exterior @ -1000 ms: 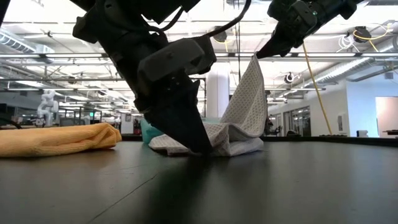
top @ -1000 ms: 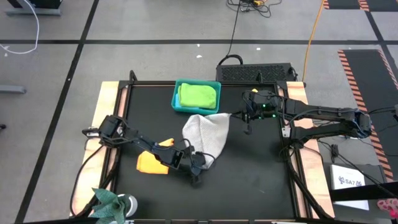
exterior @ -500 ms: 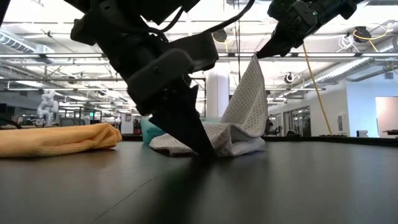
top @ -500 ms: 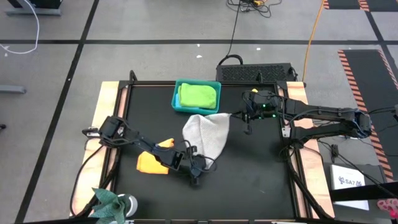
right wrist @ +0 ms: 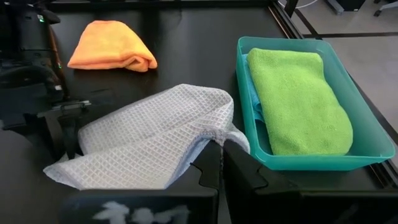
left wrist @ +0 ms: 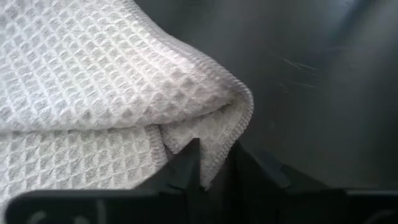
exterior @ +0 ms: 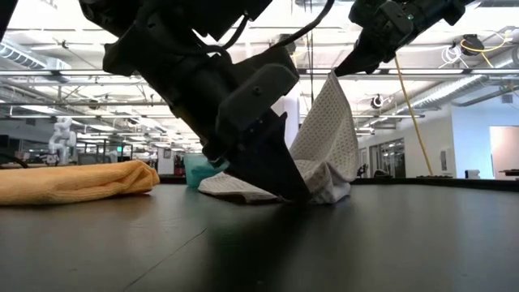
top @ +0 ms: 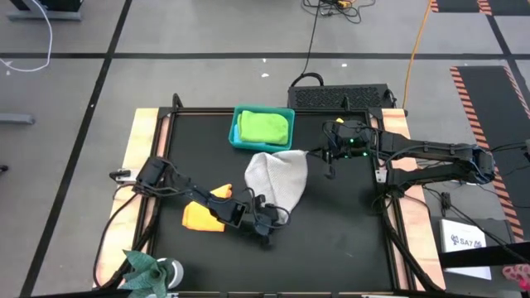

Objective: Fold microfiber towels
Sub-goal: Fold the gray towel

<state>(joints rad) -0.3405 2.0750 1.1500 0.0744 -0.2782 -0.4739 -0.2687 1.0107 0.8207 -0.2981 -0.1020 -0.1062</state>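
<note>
Leftmost on the black counter (top: 348, 223) lies the orange-yellow towel (top: 203, 213), bunched and untouched beside the left arm. Next, the left hand (top: 269, 225) sits low at the near corner of the light grey towel (top: 277, 178), its fingers narrowed around that doubled hem in the left wrist view; whether they have truly pinched it I cannot tell. Behind, the teal bin (top: 262, 110) carries a folded lime green towel (top: 265, 127). Farther right, the right hand (top: 319, 154) is closed on the grey towel's far corner, lifting it clear of the counter. Judging by its sag, this waffle-weave cloth is light and limp, so corners and stitched hems look like the best holds.
</note>
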